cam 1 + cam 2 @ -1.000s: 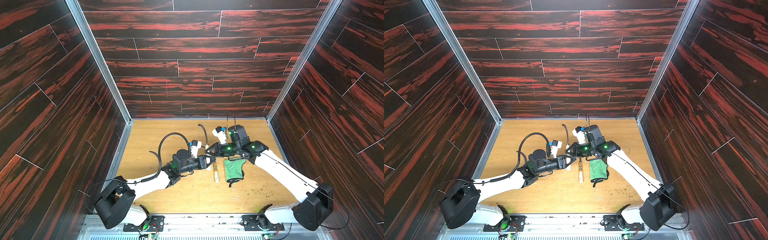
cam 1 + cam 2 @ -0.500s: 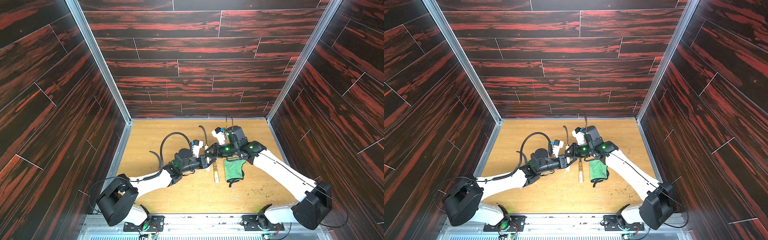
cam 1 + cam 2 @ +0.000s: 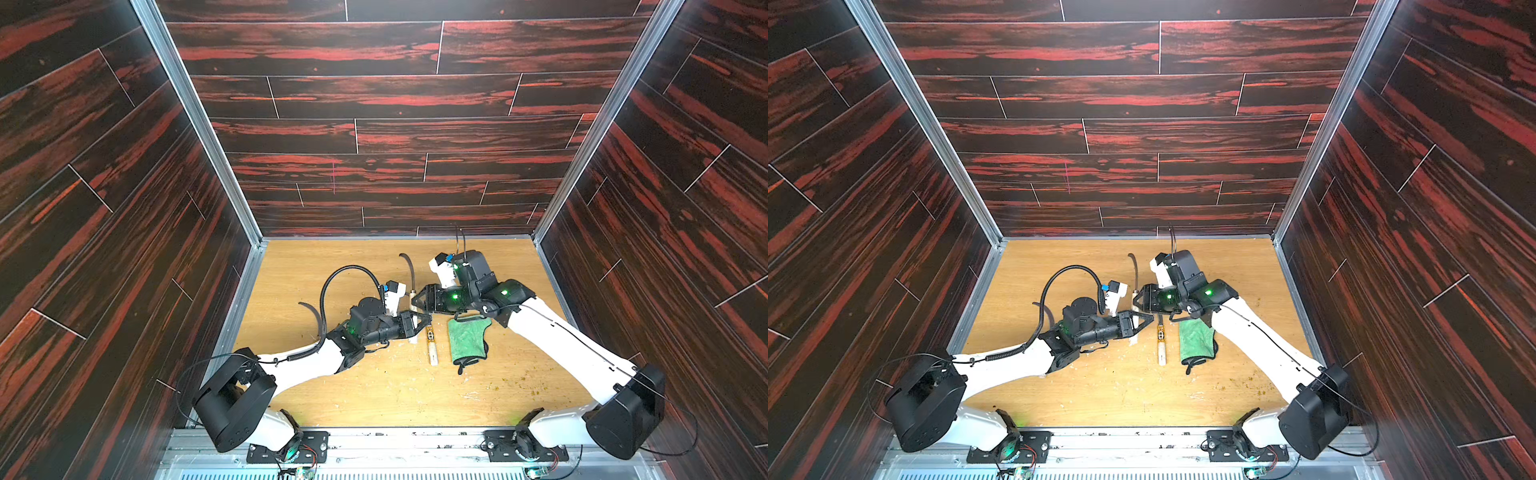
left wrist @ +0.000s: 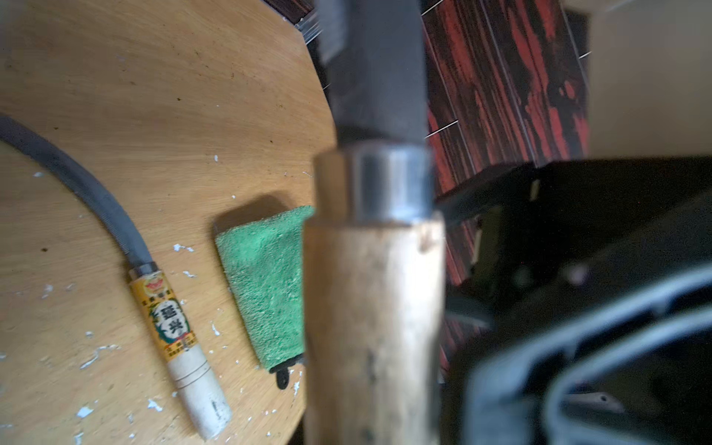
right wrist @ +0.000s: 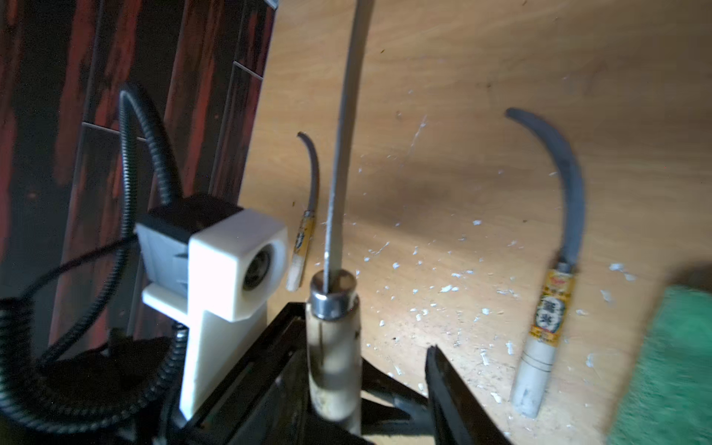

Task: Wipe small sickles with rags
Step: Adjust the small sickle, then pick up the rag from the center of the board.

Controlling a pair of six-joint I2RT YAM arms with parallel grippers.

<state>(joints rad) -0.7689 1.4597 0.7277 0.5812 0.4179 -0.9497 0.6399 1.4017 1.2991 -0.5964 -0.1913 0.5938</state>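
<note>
At the centre of both top views, the left gripper point(image 3: 424, 320) is clamped on the bare pale wooden handle of a thin, curved, dark-bladed sickle point(image 3: 411, 272), while the right gripper point(image 3: 417, 300) stands parted around its metal ferrule point(image 5: 332, 294), and the fluffy green rag point(image 3: 465, 338) lies just right of a yellow-labelled sickle point(image 3: 431, 340) on the flecked wooden table point(image 3: 332, 266); only the right wrist view shows the third sickle point(image 5: 306, 231) with its label.

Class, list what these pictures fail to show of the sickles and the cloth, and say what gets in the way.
Lone sickle: handle hidden behind the left arm in both top views.
Labelled middle sickle: blade mostly covered by the right gripper in both top views.
Green rag: blurred and cut off at the right wrist view's edge; partly behind the held sickle in the left wrist view.
</note>
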